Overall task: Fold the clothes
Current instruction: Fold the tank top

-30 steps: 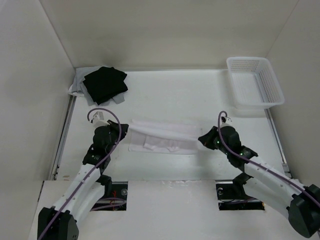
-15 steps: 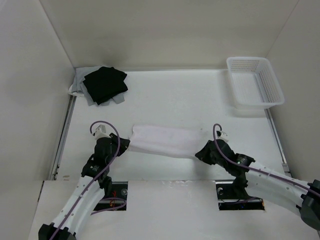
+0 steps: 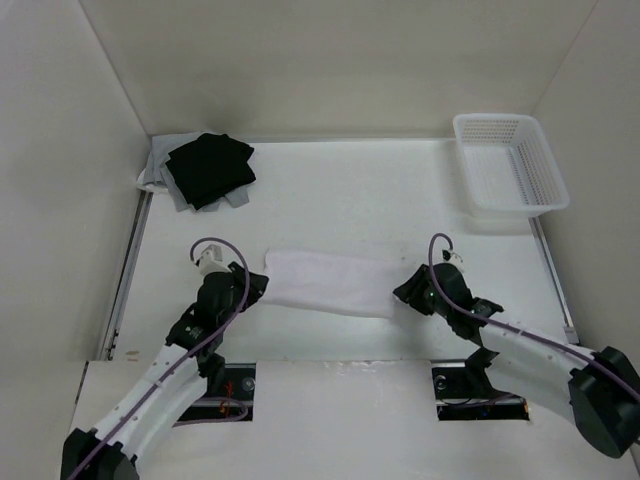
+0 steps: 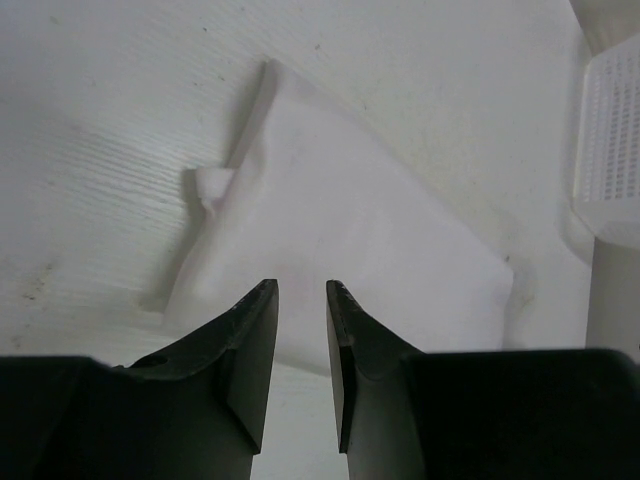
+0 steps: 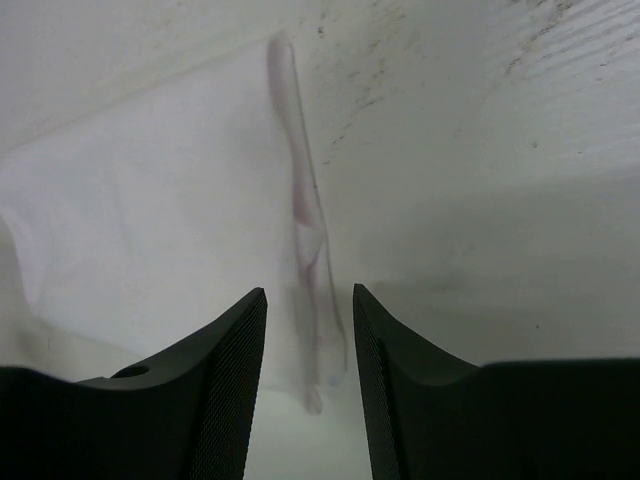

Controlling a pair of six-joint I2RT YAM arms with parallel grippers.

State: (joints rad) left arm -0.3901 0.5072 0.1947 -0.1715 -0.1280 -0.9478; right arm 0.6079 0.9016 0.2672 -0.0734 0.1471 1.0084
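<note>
Clothes flat, not between pincers [image 3: 257, 287] [image 3: 405, 293].

Grey cloth [image 3: 160, 178] mostly under black cloth [image 3: 210, 168]

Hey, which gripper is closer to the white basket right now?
Right. The right gripper is at the garment's right end, on the same side as the basket. The left gripper is at the garment's left end, farther away.

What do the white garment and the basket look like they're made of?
White garment: thin, soft matte fabric, possibly cotton; it lies limp with pinkish folded edges. Basket: apparently rigid white plastic, given its moulded lattice walls.
</note>
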